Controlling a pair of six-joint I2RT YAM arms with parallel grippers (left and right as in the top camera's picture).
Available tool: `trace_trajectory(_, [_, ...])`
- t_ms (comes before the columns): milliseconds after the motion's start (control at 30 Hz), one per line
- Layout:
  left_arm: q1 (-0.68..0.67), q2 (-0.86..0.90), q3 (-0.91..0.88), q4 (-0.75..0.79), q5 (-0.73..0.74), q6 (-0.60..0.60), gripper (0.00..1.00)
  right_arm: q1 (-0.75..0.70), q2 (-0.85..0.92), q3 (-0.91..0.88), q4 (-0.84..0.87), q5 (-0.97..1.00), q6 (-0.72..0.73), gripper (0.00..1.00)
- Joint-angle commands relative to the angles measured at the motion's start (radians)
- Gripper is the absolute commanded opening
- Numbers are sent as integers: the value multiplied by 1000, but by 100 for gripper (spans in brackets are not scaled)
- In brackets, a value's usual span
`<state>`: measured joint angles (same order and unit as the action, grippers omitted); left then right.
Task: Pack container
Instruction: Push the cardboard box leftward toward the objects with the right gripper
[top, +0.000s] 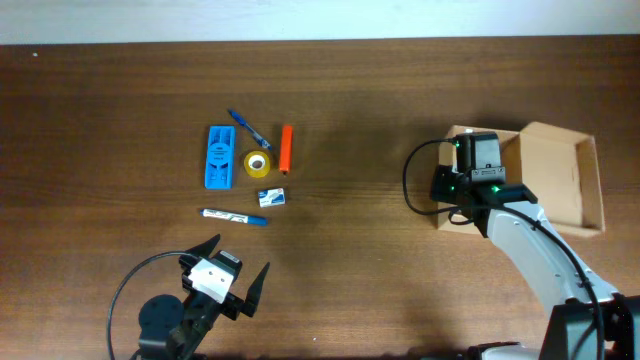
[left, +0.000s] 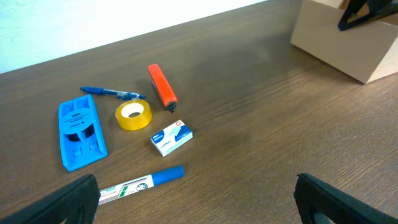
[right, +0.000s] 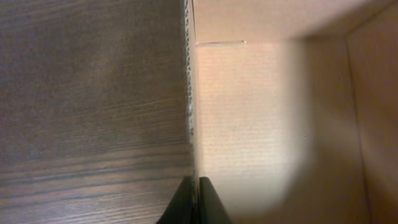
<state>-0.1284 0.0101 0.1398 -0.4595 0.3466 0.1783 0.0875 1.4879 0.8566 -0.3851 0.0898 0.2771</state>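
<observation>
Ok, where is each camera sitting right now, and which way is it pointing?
Overhead: above the table, looking straight down; both arms show, left gripper open, right arm at the cardboard box.
Left wrist: low, facing across at the yellow tape roll; its open fingertips fill the bottom corners.
Right wrist: looking down the box's wall; right gripper pinches that wall.
Shared: overhead and left wrist both show tape roll and box.

Open worktop (top: 360, 200) between orange stapler (top: 286, 147) and container (top: 560, 170) — free passage; stapler (top: 219, 157), tape (top: 257, 164), pen (top: 248, 130) crowd close — right hand (right: 196, 193) clamps container's left wall
</observation>
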Motion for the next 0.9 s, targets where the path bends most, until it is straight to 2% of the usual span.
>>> trace_trajectory(0, [5,-5,-8,1,-3,-8,100,-2,-2,20,1,11,-27,4])
trace_trajectory(133, [5,-5,-8,1,-3,-8,100,51,-3,66,-31,-10,-163,4])
trace_trajectory(367, [5,-5,-8,1,-3,-8,99,277,-4,214,-102,-20,-546,4])
trace_trajectory(433, [5,-5,-8,1,-3,-8,100,314,-4,214,-121,-165,-724,4])
trace_trajectory(567, [5,-5,-8,1,-3,-8,100,325,-4,214,-175,-391,-939,4])
trace_trajectory(700, [5,-5,-8,1,-3,-8,100,325,-4,214,-267,-585,-1213,3])
trace_trajectory(867, [5,-5,-8,1,-3,-8,100,324,-4,214,-293,-576,-1276,4])
